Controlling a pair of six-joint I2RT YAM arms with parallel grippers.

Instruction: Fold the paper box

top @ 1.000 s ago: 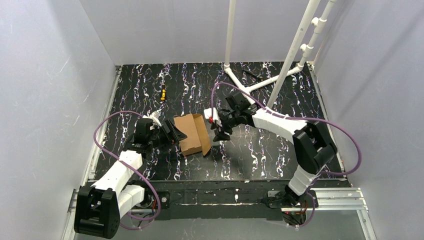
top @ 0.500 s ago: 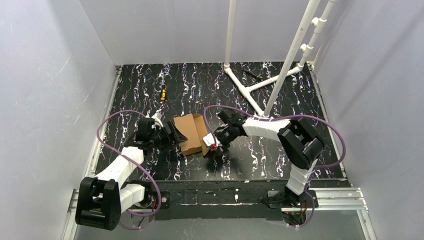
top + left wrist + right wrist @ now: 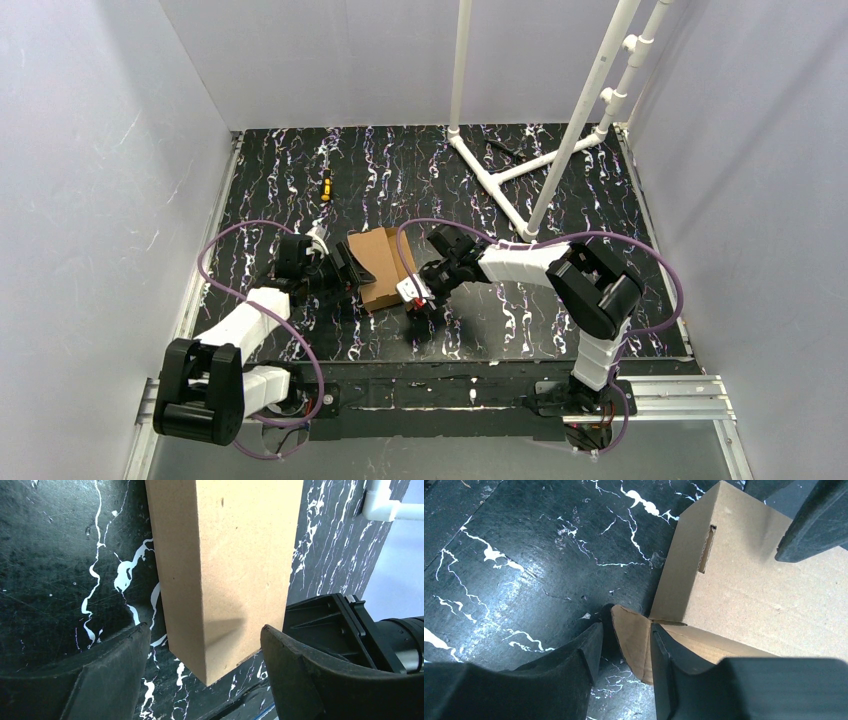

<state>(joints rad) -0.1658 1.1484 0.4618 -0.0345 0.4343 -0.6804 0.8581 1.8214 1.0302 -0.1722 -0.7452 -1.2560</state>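
The paper box [image 3: 383, 266] is brown cardboard, partly folded, lying on the black marbled mat. In the left wrist view its near end [image 3: 220, 580] stands between my left gripper's [image 3: 204, 628] two fingers, with a gap at the left finger only; that gripper is open. My left gripper [image 3: 346, 272] sits at the box's left side. My right gripper [image 3: 416, 298] is at the box's near right corner. Its jaws [image 3: 624, 642] straddle a small rounded flap [image 3: 631, 640]; the right finger lies against the flap, and a dark gap remains at the left finger [image 3: 584, 652]. A slot [image 3: 706, 550] shows in the box wall.
A white pipe frame [image 3: 520, 170] stands at the back right, its feet on the mat. A small yellow and black object [image 3: 325, 186] lies at the back left. Pale walls close in both sides. The left gripper's finger [image 3: 811, 525] shows above the box in the right wrist view.
My right gripper has come down and toward the near side from beside the box to its near right corner, and its jaws have narrowed around the flap. The left gripper has stayed at the box.
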